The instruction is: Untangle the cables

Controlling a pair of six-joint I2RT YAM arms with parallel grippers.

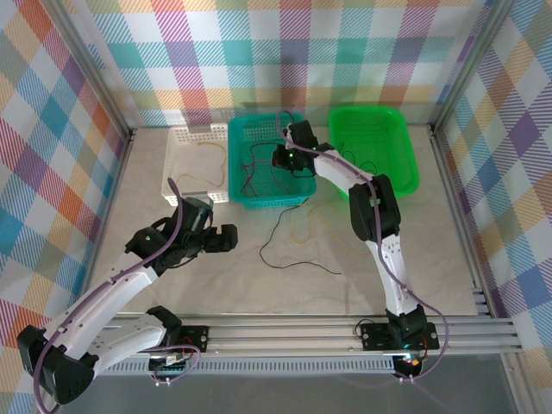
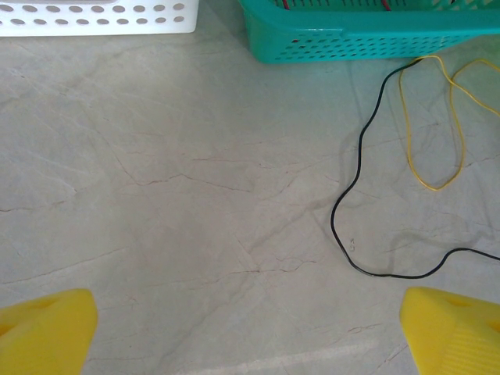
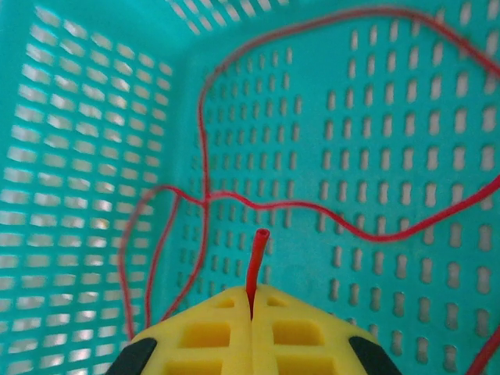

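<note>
Right gripper working inside teal basket, fingers together, clamping end of red cable. Left gripper hanging over table, fingers wide apart, holding nothing. Black cable and yellow cable lying on table ahead, outside basket.

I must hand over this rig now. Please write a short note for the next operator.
Grippers: left gripper open above the table; right gripper shut on a red cable inside the teal basket.
Done: black cable and yellow cable lie on the table; a yellowish cable is in the white basket.
Left: dark cables bunched in the teal basket.
</note>
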